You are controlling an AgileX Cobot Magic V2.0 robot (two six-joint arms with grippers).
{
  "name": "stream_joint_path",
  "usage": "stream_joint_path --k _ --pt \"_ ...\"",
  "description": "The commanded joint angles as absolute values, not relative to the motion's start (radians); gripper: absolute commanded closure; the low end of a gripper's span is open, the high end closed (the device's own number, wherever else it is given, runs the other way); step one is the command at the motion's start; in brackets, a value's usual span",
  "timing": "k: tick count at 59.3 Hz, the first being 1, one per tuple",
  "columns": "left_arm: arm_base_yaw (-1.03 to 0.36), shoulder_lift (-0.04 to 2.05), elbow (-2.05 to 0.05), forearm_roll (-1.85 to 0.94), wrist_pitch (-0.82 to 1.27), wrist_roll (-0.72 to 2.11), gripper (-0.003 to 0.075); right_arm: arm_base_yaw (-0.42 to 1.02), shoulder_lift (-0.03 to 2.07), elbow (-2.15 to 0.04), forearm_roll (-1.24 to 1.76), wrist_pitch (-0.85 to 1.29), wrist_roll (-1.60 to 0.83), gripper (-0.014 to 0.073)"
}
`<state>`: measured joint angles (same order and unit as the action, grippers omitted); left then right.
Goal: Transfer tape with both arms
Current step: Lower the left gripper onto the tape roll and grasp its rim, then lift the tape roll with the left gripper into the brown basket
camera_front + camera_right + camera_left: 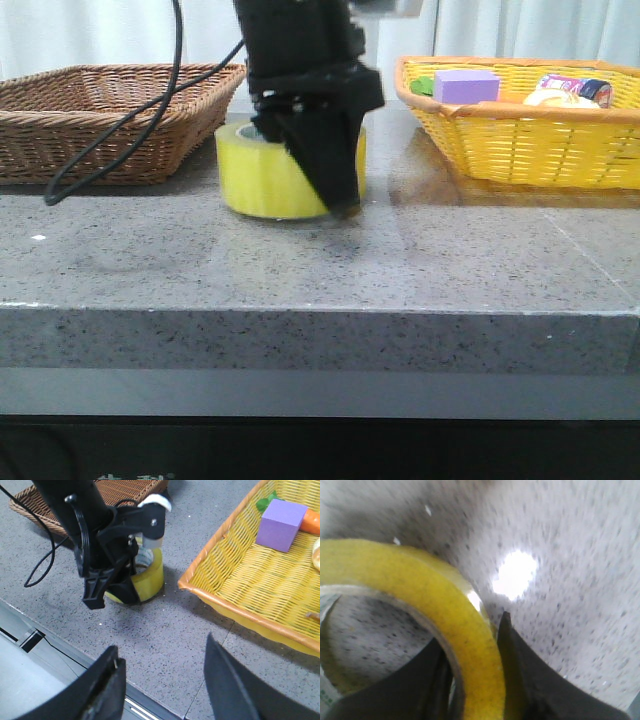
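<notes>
We find the tape (265, 180) resting flat on the desk (320, 260), between the brown basket (100, 120) and the yellow basket (530, 130). The left pincer (477, 675) straddles the roll's wall, 1 finger inside the core and 1 outside, apparently clamped on it. The right pincer (162, 680) hangs partly open, holding nothing, well apart from the roll. We judge the pickup only begun; lift and placement in the brown basket remain outstanding.

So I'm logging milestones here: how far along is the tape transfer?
Early. Done: the left gripper straddles the wall of the tape, one finger inside the core, one outside. The roll sits on the table between the baskets. Left: lifting and placing it in the brown basket.
</notes>
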<state>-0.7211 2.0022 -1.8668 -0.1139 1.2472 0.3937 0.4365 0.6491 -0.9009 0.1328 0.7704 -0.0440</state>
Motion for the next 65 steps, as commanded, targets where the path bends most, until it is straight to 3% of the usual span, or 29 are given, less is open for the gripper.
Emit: stream_joint_path --k 1,31,65 --pt "-0.724 1.931 -1.937 -0.127 1.285 0.345 0.0584 0.430 0.646 -0.925 0.138 0.704 -0.049 0.0200" --pt "-0.693 1.829 -2.068 -0.111 1.285 0.299 0.0584 0.430 0.646 -0.925 0.138 0.704 -0.049 0.0200" --pt "-0.296 1.842 -2.068 -0.111 1.141 0.247 0.0584 0.430 0.646 -0.925 0.138 0.704 -0.049 0.0200"
